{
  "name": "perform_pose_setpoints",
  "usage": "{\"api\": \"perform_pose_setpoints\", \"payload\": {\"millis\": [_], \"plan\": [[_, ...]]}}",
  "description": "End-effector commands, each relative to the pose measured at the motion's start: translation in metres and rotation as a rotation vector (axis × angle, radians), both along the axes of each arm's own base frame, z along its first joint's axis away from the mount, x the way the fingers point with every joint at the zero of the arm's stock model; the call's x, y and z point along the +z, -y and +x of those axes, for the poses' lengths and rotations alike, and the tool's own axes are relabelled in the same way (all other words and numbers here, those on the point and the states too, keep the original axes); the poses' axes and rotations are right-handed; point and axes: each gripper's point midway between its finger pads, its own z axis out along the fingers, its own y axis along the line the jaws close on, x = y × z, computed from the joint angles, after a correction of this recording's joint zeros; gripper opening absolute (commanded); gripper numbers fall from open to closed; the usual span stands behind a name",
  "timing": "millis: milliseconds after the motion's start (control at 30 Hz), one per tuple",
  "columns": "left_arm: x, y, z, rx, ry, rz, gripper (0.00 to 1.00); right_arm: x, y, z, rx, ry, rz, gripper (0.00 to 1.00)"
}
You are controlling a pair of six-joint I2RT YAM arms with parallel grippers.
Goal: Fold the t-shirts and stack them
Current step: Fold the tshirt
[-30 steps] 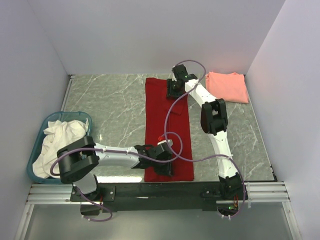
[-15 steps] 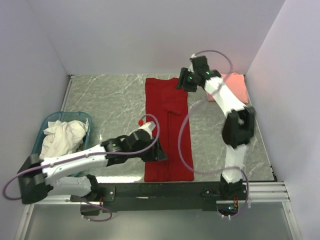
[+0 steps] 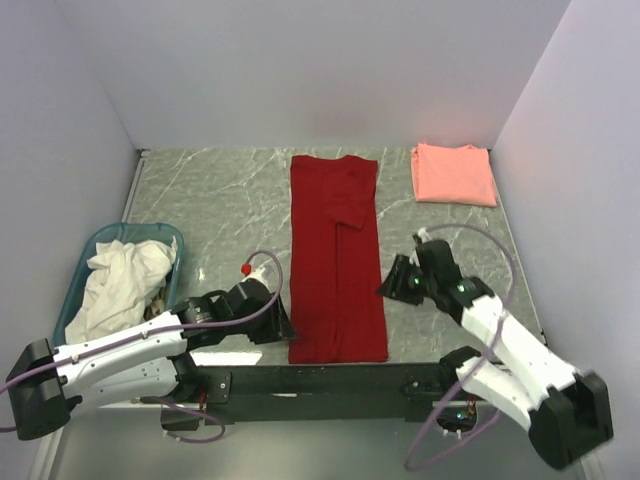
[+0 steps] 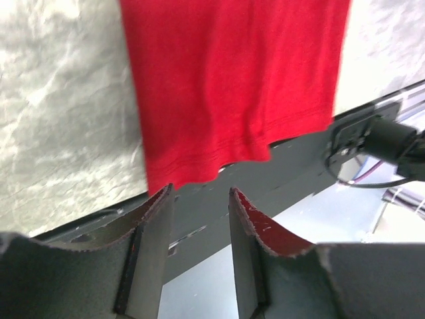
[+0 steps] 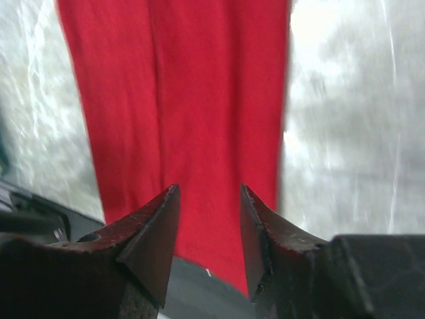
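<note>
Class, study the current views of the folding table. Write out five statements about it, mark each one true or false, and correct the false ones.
1. The deep red t-shirt lies as a long strip down the middle of the table. True.
2. The salmon-pink t-shirt is stacked on the red one. False: it lies folded on its own in the far right corner.
3. The right gripper is clamped on the red shirt. False: its jaws are apart with nothing between them.
4. A teal basket holding white cloth sits at the table's left side. True.
5. The left gripper is open and empty. True.
</note>
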Motion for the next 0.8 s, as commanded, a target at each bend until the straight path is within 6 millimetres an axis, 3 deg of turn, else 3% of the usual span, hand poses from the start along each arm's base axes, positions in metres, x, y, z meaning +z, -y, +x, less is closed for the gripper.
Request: {"api": "perform_pose_setpoints", "payload": {"millis": [0, 33, 167, 300, 767], "plan": [[-0.005, 0.003, -0.008, -0.021, -0.04, -0.026, 0.44, -0.005, 0.001, -0.031, -0.007, -0.019, 0.071, 0.46], [-0.011, 0.002, -0.01, -0.026, -0.054, -0.02, 0.43, -0.003, 0.001, -0.038, -0.01, -0.01, 0.101, 0.45], [-0.022, 0.006, -0.018, -0.048, -0.093, -0.036, 0.42, -0.028, 0.003, -0.075, 0.027, -0.109, 0.115, 0.44], [-0.032, 0.006, -0.019, -0.049, -0.118, -0.017, 0.41, -0.046, 0.009, -0.096, 0.045, -0.173, 0.1, 0.43], [-0.062, 0.006, -0.024, -0.043, -0.176, 0.023, 0.42, -0.076, 0.013, -0.126, 0.096, -0.29, 0.087, 0.43]]}}
